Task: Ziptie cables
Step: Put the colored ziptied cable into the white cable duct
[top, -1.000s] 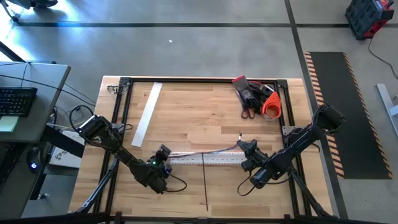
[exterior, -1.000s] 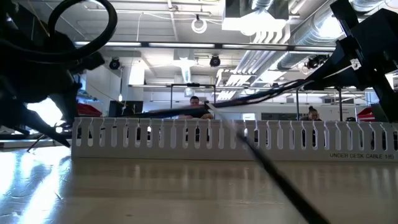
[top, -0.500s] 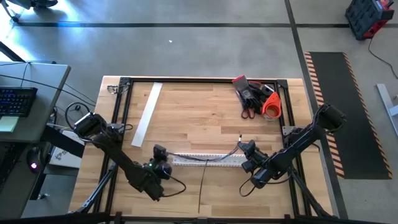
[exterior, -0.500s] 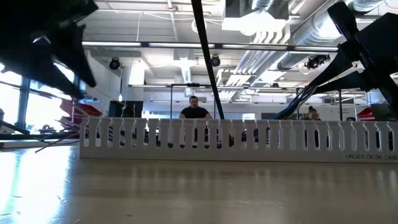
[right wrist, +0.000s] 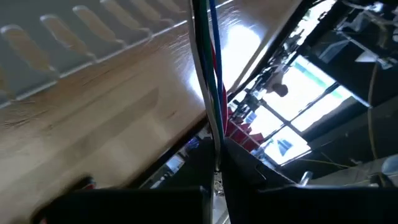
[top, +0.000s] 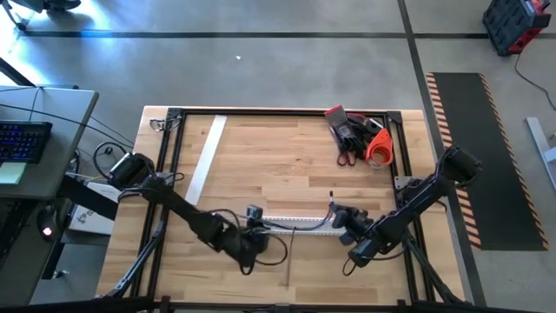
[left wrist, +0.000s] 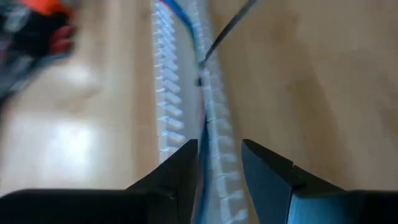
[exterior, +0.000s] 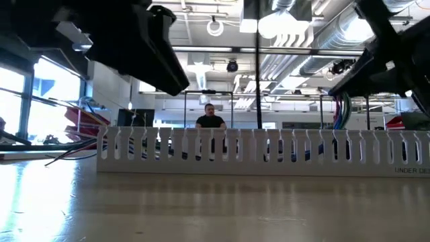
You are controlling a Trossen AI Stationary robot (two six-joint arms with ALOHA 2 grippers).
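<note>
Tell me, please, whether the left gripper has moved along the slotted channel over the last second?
Yes. In the high view the left gripper has moved rightward, from beyond the slotted channel's left end to that end itself.

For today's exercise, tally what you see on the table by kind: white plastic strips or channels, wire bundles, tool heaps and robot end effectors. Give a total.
White plastic pieces: 2, the slotted channel and the flat strip
Wire bundle: 1, the cables
Tool heap: 1
End effectors: 2, left end effector, right end effector
Total: 6

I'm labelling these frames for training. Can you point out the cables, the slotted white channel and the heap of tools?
cables [right wrist: 208, 74]: right wrist view, mid-run of the bundled wires.
slotted white channel [exterior: 269, 151]: low view, its toothed side wall.
heap of tools [top: 356, 135]: high view, middle of the red, black and orange pile.
</note>
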